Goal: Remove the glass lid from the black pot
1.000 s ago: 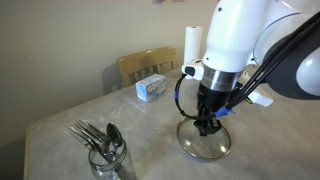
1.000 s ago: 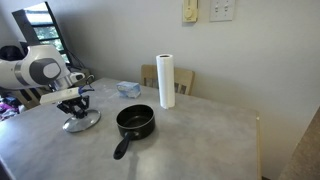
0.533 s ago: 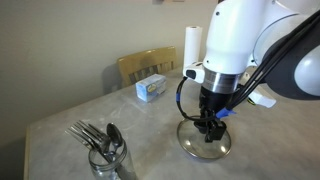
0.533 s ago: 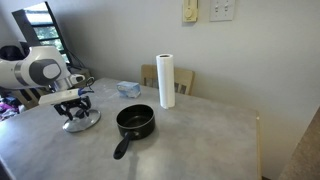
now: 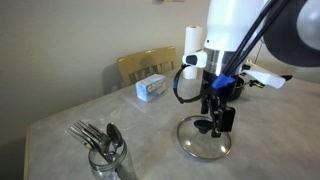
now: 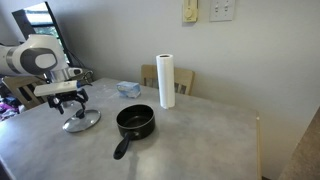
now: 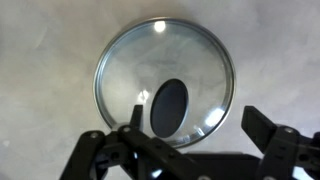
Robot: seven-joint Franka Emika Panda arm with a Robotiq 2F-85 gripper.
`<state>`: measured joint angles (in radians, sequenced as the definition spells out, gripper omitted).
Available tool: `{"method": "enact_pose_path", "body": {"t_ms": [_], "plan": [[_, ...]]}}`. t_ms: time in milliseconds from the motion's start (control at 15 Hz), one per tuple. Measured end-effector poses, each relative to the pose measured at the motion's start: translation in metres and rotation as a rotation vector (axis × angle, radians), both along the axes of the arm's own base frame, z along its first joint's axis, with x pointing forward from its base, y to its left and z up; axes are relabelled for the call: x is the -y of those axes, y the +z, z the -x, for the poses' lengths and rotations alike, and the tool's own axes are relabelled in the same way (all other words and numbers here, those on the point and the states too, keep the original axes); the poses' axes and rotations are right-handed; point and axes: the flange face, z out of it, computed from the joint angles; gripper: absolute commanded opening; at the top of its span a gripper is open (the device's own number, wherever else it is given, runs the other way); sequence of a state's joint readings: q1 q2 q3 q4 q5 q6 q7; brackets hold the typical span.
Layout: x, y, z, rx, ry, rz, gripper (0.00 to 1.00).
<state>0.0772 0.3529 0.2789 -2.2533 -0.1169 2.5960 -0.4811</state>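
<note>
The glass lid (image 5: 203, 141) lies flat on the table, apart from the black pot, and also shows in an exterior view (image 6: 82, 121). In the wrist view the glass lid (image 7: 165, 82) fills the middle, its black knob (image 7: 168, 106) at the centre. My gripper (image 5: 215, 127) hangs just above the knob with its fingers spread, open and holding nothing; it shows too from the far side (image 6: 72, 103) and from the wrist (image 7: 185, 150). The black pot (image 6: 135, 122) stands uncovered mid-table, its handle (image 6: 122, 148) pointing toward the front edge.
A paper towel roll (image 6: 165, 80) stands behind the pot. A blue and white box (image 5: 152, 88) lies near a wooden chair (image 5: 145, 65) at the table's far edge. A glass jar of cutlery (image 5: 105, 152) stands near the table's corner.
The gripper was shut on the lid's knob a second ago. It has opened, let go of the knob and lifted a little above the lid, which stays on the table.
</note>
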Motion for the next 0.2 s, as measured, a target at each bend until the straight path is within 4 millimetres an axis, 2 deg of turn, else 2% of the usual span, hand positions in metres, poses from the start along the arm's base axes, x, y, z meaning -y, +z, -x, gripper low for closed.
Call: {"method": "enact_pose_path", "body": {"t_ms": [133,200], "plan": [[0.004,0.023,-0.003,0.01,0.006,-0.002,1.0],[0.003,0.025,-0.003,0.014,0.006,-0.002,1.0]]}}
